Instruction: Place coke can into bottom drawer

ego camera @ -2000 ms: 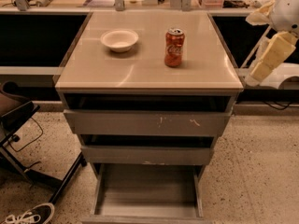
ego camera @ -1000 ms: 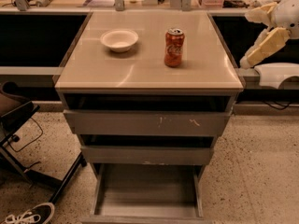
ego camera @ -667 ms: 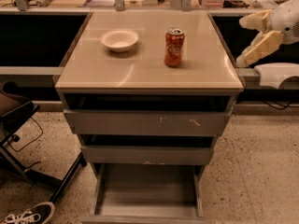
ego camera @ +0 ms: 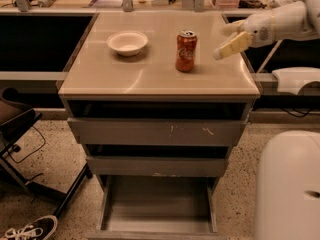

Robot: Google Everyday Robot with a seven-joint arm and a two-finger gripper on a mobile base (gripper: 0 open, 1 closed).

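On the cabinet top (ego camera: pixel 150 81), toward its front and right of centre as seen, the coke can (ego camera: pixel 186 51) stands upright. The white bowl (ego camera: pixel 127 42) sits well apart from it, at the cabinet's rear left. The gripper (ego camera: pixel 231 37) hovers above the cabinet's right edge, near the can but not touching it, with its fingers (ego camera: pixel 234 44) spread and empty.

Handling: the can is probably light, thin-walled and smooth. Grip it at mid-height across the body with moderate force.

Clearance: the bottom drawer (ego camera: pixel 157 204) is pulled out at the cabinet's foot, and its floor is open from above. The cabinet's front edge and both upper drawer fronts overhang the descent path.
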